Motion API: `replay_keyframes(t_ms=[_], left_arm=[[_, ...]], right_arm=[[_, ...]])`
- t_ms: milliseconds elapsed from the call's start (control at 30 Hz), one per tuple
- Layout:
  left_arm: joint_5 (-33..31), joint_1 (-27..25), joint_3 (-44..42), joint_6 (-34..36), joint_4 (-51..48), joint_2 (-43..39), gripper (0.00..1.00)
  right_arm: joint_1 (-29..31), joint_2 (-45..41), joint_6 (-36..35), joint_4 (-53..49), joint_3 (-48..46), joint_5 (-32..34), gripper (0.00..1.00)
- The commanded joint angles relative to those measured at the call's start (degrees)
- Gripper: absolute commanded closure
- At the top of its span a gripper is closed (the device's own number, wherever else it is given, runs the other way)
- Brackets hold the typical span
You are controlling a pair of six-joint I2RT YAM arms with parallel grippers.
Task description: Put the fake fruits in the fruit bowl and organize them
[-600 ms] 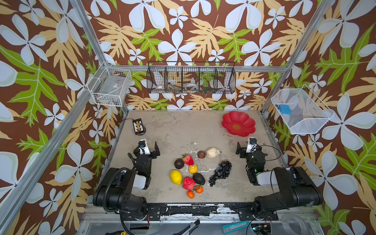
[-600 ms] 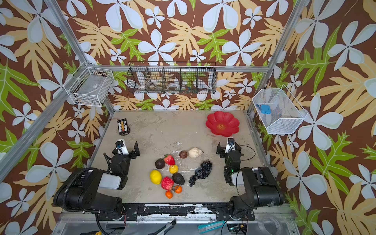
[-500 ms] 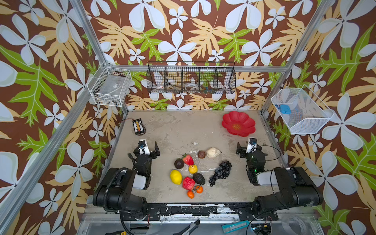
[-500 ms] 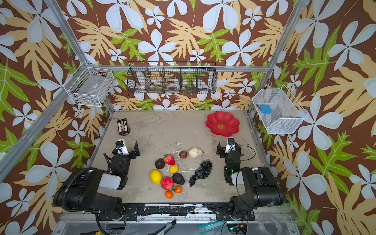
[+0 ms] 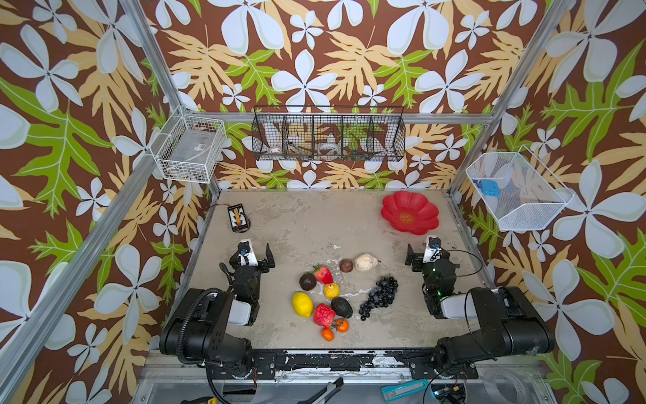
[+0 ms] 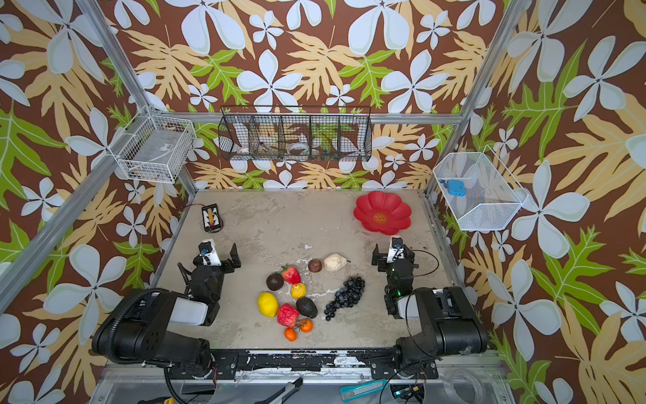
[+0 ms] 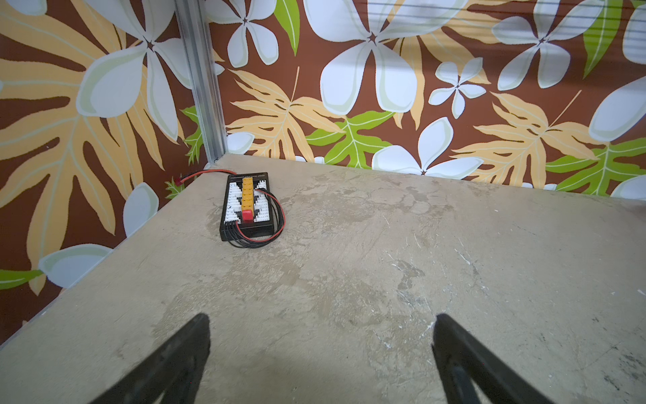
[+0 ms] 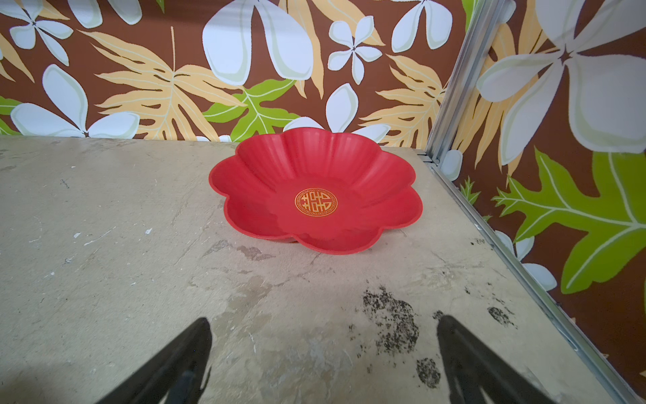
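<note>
Fake fruits [image 5: 331,290] are lying clustered on table [image 5: 297,224], well apart from fruit bowl [image 5: 409,212]; left gripper [image 7: 321,318] and right gripper [image 8: 324,319] are hovering with jaws apart.

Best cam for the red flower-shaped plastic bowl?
Right wrist: the red scalloped plastic bowl sits mid-frame, whole, empty, with its centre mark sharp. Both top views show it small, far right. Left wrist misses it.

- At the centre of the fruit bowl [image 8: 314,161]: a round gold emblem [image 8: 316,203], a stylised Chinese-style character inside a patterned ring.
- In both top views, that emblem is too small to read.
</note>
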Motion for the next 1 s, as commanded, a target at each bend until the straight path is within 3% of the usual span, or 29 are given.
replay_keyframes(t_ms=[0,367,467,600,767,867,967], left_arm=[[-0.1,0.0,0.3,0.3,1.3,0.1,0.0],[-0.2,0.1,-0.1,0.1,2.0,-0.1,0.0],[6.2,0.0,-4.0,2.4,7.8,-2.2,0.0],[8.4,-0.1,-8.5,3.4,10.4,-9.4,0.0],[-1.3,-6.1,-7.8,4.6,-3.6,-22.6,0.0],[-2.7,-7.9,-3.7,0.9,-13.8,-28.4,0.0],[-2.6,-8.2,-0.8,-8.3,-22.1,-35.2,0.0]], right_arm=[[0.0,-0.1,0.1,1.1,0.1,-0.1,0.0],[0.0,-0.2,0.1,1.3,-0.1,-0.3,0.0],[0.0,-0.9,-0.6,1.8,-0.6,-1.8,0.0],[1.4,-4.6,-1.9,1.5,-2.1,-1.2,0.0],[6.6,-12.0,-5.9,-0.3,-3.9,4.7,0.0],[7.8,-13.8,-6.9,-2.1,-3.4,5.9,0.0],[10.5,-18.9,-7.2,-8.1,-2.2,6.3,0.0]])
